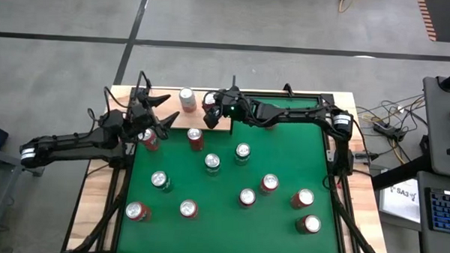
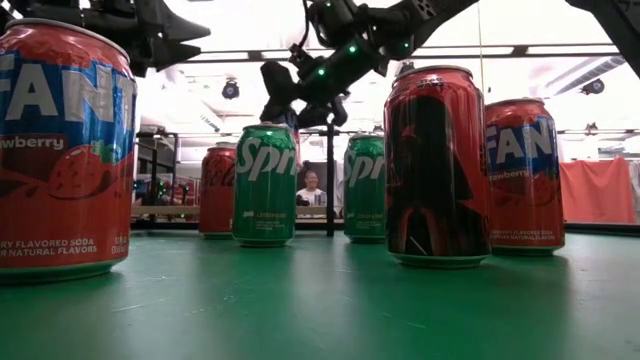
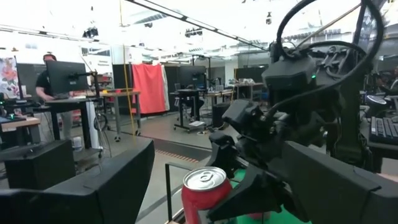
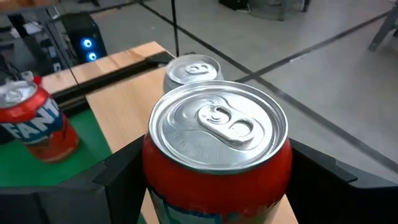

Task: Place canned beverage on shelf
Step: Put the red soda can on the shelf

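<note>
Our surface [image 1: 229, 232] is a green felt mat framed by pale wooden strips, with grey floor around it and an open workshop of desks and monitors beyond, where a person sits at a screen. Many red and green soda cans stand scattered upright on the felt. At the far edge, left of centre, lies the flat pale wooden shelf with thin black upright rods [image 1: 199, 118]; a silver-topped can [image 1: 188, 100] already stands on it.

We see the right end effector [image 1: 213, 111] reached across to the shelf's far right corner, its two dark fingers spread fairly wide on either side of an upright red can with a silver lid [image 4: 217, 155]. The right wrist view shows this can filling the gap between the fingers, above the pale wood, with the can already shelved just beyond it. We judge the can to be held, or at the point of being set down; whether its base touches the wood we cannot tell. Its long axis is vertical, so the coming move is probably a short straight lowering and a release.

The left end effector [image 1: 152, 120] hovers at the shelf's left edge, fingers wide and empty, directly above a red can [image 1: 149, 139] standing on the felt. It is the nearer arm for that can.
</note>
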Action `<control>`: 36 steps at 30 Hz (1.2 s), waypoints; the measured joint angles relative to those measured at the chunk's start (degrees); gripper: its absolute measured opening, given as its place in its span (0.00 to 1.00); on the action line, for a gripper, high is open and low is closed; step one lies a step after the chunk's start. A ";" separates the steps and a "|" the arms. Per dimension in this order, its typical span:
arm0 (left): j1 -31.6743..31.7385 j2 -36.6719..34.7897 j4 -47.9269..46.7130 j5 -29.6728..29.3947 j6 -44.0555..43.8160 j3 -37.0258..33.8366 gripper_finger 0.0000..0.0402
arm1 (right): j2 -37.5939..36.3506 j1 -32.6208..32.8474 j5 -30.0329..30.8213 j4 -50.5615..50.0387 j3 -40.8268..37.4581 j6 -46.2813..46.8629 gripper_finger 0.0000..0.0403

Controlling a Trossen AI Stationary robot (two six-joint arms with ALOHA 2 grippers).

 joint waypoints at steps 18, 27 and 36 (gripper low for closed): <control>0.00 1.71 0.34 -0.04 -0.27 -0.02 0.84 | 3.07 0.47 2.28 1.69 -0.16 -0.23 0.72; 0.00 1.71 0.11 -0.04 0.01 -0.02 0.84 | 3.18 0.58 1.99 1.24 -0.22 -1.60 0.72; 0.00 1.71 0.01 -0.05 0.18 -0.02 0.84 | 3.28 0.84 2.23 2.22 -0.25 2.02 0.72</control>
